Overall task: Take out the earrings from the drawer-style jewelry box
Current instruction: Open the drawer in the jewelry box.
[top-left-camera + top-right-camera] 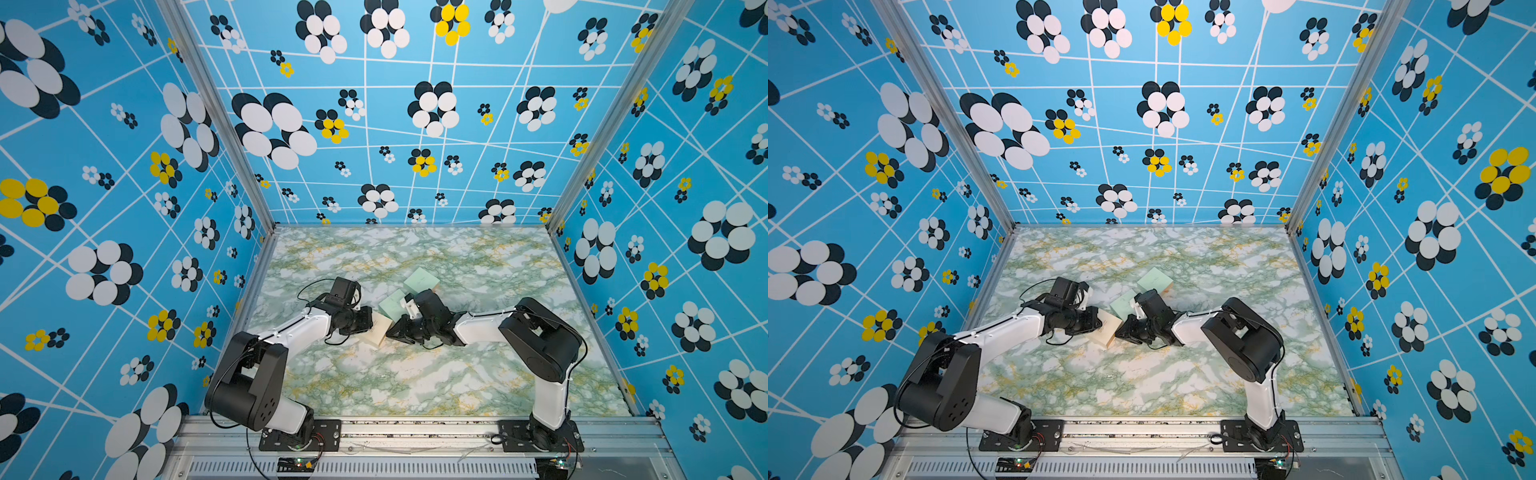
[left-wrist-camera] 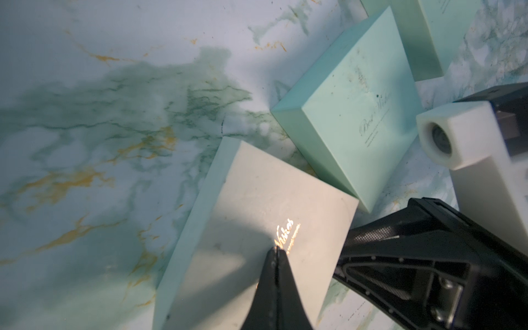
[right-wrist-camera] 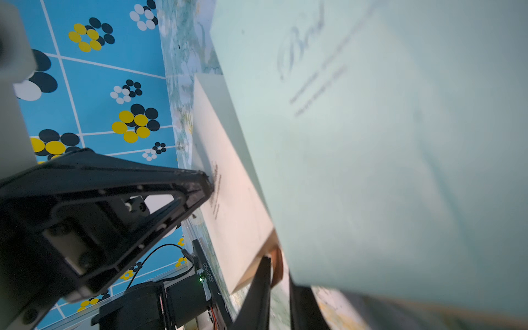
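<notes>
At left, reaches forward and inward from the front rail with the left arm (image 1: 291,330), wrist tipped down. Presses the left gripper (image 2: 276,251), tips squeezed together, onto the lid of the cream box (image 2: 257,197) by its gold lettering. Just beside that, shows a mint box (image 2: 351,114) on the marbled table (image 1: 415,374). At right, folds the right arm (image 1: 482,326) low and inward. Sets the right gripper (image 3: 279,270) at the cream box's end, with a brown tab (image 3: 276,255) at its tips. Cannot tell whether pinched. Cannot tell where the earrings lie.
</notes>
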Available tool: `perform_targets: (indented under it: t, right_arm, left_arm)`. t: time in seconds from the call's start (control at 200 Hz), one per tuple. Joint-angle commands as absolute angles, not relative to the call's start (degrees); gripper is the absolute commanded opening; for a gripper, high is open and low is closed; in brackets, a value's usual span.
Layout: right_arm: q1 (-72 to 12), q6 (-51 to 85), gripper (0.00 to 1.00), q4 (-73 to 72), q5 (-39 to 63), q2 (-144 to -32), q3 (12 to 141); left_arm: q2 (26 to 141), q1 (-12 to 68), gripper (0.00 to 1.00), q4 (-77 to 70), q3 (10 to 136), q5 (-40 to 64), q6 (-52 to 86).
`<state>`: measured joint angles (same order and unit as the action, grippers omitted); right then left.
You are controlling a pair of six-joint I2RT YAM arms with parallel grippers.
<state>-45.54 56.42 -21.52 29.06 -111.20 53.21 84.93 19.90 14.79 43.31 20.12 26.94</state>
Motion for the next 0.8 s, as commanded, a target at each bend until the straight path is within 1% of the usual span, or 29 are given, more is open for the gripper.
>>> perform_targets:
  t: [0.0, 0.63, 0.8]
  right_arm:
    - [-45.9, 57.0, 0.15, -23.2, 28.9, -112.2, 53.6]
    - [-45.9, 56.7, 0.15, -24.3, 29.0, -111.7, 53.4]
    - [-45.9, 56.8, 0.13, -24.6, 29.0, -111.7, 53.3]
  left_arm:
    - [87.4, 20.4, 0.02, 18.2, 43.0, 19.0, 25.8]
    - [87.7, 20.6, 0.02, 18.7, 43.0, 18.5, 25.7]
    - [87.9, 20.6, 0.02, 18.9, 43.0, 18.5, 25.6]
